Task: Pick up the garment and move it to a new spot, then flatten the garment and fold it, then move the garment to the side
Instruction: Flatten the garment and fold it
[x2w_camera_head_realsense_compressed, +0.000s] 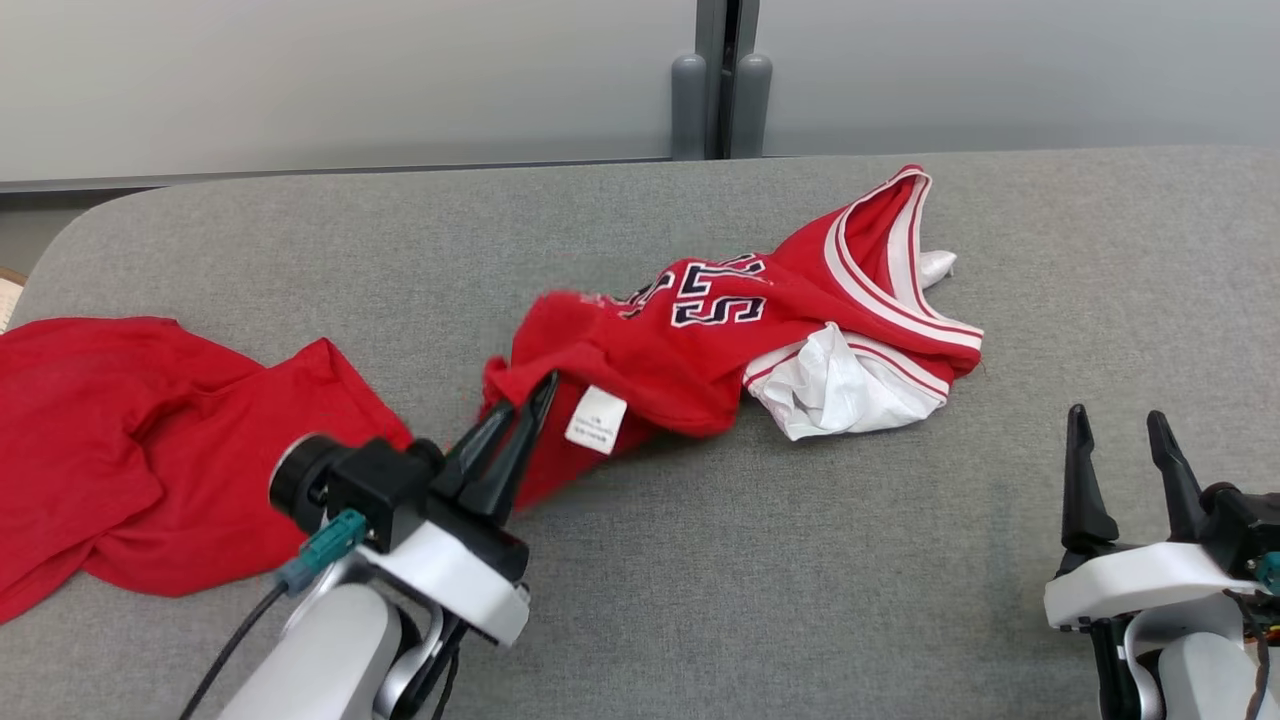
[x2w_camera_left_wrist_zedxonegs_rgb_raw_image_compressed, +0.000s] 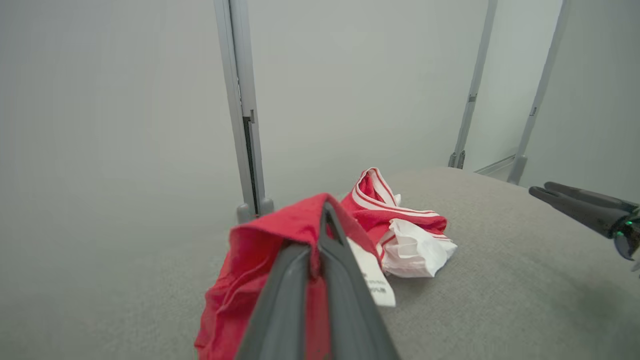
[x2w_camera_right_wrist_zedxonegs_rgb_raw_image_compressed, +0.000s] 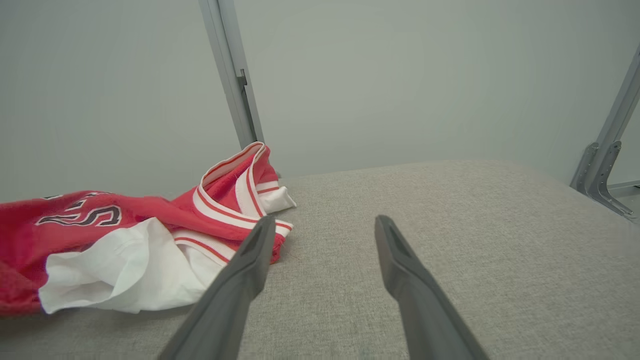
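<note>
Where the jersey lies: the jersey (x2w_camera_head_realsense_compressed: 700, 350) sits crumpled near the middle of the grey table (x2w_camera_head_realsense_compressed: 800, 560), with its left end raised a little in my grip and the rest resting on the surface.
Left gripper: my left gripper (x2w_camera_head_realsense_compressed: 532, 400) has its fingers pressed together on a fold of red fabric at the jersey's left end, just beside the white tag (x2w_camera_head_realsense_compressed: 596, 420).
Why that hold: I judge an edge grip lets me carry the whole piece to a new spot and lets the bunched cloth trail out.
Right gripper: my right gripper (x2w_camera_head_realsense_compressed: 1117, 415) has its fingers spread apart and holds nothing; it hovers low at the right, apart from the jersey.
Why it waits there: I judge it is placed to take the far end for flattening.
Jersey's look: red, thin and limp, with dark white-edged numbers (x2w_camera_head_realsense_compressed: 715, 295), striped red-and-white trim (x2w_camera_head_realsense_compressed: 880, 250) around an opening, and white lining (x2w_camera_head_realsense_compressed: 835, 385) turned outward.
Other cloth: a plain red cloth (x2w_camera_head_realsense_compressed: 120, 450) lies heaped at the table's left, close behind my left wrist; I cannot tell whether it touches the jersey.
</note>
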